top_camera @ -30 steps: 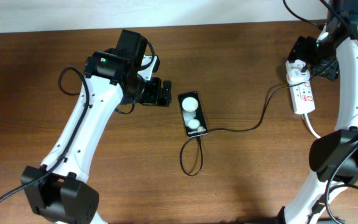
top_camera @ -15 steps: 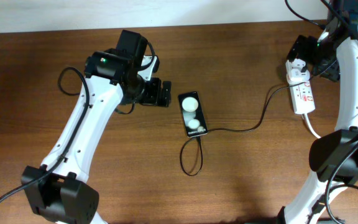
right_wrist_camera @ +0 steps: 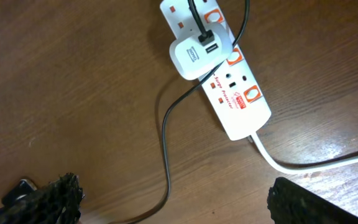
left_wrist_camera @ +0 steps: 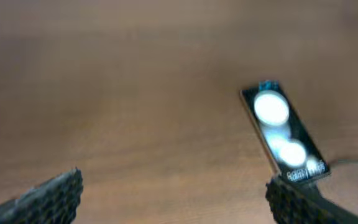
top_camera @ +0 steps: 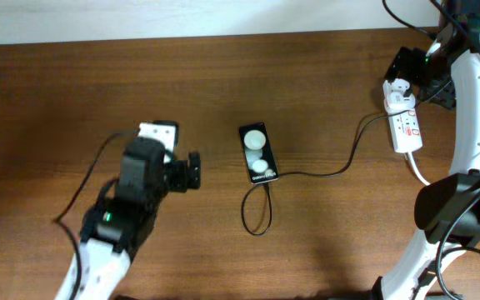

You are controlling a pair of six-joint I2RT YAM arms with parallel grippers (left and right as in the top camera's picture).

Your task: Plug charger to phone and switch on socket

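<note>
The phone (top_camera: 258,153) lies flat in the middle of the table, its two white circles facing up. It also shows, blurred, in the left wrist view (left_wrist_camera: 281,134). The charger (top_camera: 332,172) runs from the white adapter (top_camera: 399,93) on the socket (top_camera: 407,129), loops in front of the phone and ends at its near edge; I cannot tell whether the tip is seated. My left gripper (top_camera: 195,170) is open and empty, a short way left of the phone (left_wrist_camera: 173,196). My right gripper (top_camera: 423,77) hovers open above the socket (right_wrist_camera: 235,93) and adapter (right_wrist_camera: 194,53), holding nothing (right_wrist_camera: 179,199).
The socket's thick white cord (right_wrist_camera: 303,163) trails off toward the front right (top_camera: 420,172). The charger's black cable (right_wrist_camera: 166,137) crosses the wood below the right gripper. The right arm's base (top_camera: 359,298) stands at the front right.
My left arm has pulled back toward the front left, and its gripper is now farther from the phone. The right arm, phone and charger have not moved.
</note>
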